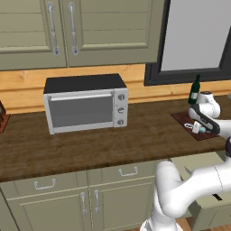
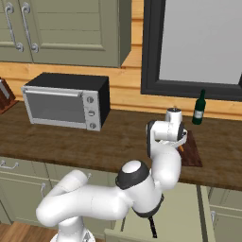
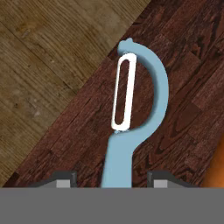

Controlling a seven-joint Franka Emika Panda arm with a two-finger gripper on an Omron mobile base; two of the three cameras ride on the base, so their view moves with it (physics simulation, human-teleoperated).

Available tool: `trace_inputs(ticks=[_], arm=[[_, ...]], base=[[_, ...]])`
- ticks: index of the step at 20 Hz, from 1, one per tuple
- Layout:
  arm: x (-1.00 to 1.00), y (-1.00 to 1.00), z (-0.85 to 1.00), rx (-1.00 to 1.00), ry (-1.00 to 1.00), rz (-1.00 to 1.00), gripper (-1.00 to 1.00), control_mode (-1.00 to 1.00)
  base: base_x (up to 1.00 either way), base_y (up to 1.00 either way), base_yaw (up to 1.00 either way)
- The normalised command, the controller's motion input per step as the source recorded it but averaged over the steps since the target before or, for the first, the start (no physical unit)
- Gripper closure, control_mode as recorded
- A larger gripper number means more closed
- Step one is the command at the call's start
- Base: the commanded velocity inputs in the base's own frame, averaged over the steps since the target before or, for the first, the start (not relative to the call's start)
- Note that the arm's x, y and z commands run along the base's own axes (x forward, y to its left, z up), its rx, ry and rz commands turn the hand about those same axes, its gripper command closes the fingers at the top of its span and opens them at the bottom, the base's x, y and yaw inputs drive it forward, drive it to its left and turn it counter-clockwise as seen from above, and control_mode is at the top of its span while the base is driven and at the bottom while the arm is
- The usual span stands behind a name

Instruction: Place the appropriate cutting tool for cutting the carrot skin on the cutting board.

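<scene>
In the hand view, the tool (image 3: 109, 181) sits at six o'clock with its two dark fingertips (image 3: 63, 179) standing apart on either side of the handle of a light blue peeler (image 3: 131, 131); whether they press on the handle cannot be told, so its grip is uncertain. The peeler's curved head and white blade reach toward twelve o'clock, over the dark reddish-brown cutting board (image 3: 175, 65). A sliver of the orange carrot (image 3: 216, 170) shows at four o'clock, on the board just beside the peeler. Beyond the board's edge, toward ten o'clock, lies the lighter brown counter (image 3: 43, 65). In the left base view, the white arm rises from five o'clock and reaches to the board (image 1: 182, 119) at three o'clock, where the tool (image 1: 197, 127) hangs low over it. A dark green bottle (image 1: 194, 90) stands upright on the counter just behind the board. Farther along the counter, toward ten o'clock and well apart from the board, sits a silver toaster oven (image 1: 85, 103) with a black top. Behind everything, pale green cabinets (image 1: 76, 31) hang at twelve o'clock, and a dark-framed window (image 1: 194, 36) sits at two o'clock.
</scene>
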Motion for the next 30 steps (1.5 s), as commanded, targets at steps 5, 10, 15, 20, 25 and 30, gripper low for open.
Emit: trace_inputs(ticks=[5, 10, 15, 20, 25, 30], arm=[[-0.55, 0.29, 0.24, -0.01, -0.08, 0.08, -1.0, -1.0], [-0.52, 0.4, 0.46, -0.06, -0.15, 0.12, -1.0, -1.0], [-0.53, 0.52, 0.28, -0.07, -0.12, 0.15, -1.0, -1.0], [-0.43, 0.6, 0.26, -0.06, -0.06, 0.17, -1.0, -1.0], [-0.4, 0.66, 0.27, -0.06, -0.03, 0.17, -1.0, -1.0], [-0.33, 0.75, 0.24, -0.07, 0.0, 0.18, -1.0, -1.0]], base=[[0.0, 0.0, 0.0], [0.0, 0.0, 0.0], [0.0, 0.0, 0.0], [0.0, 0.0, 0.0], [0.0, 0.0, 0.0], [0.0, 0.0, 0.0]])
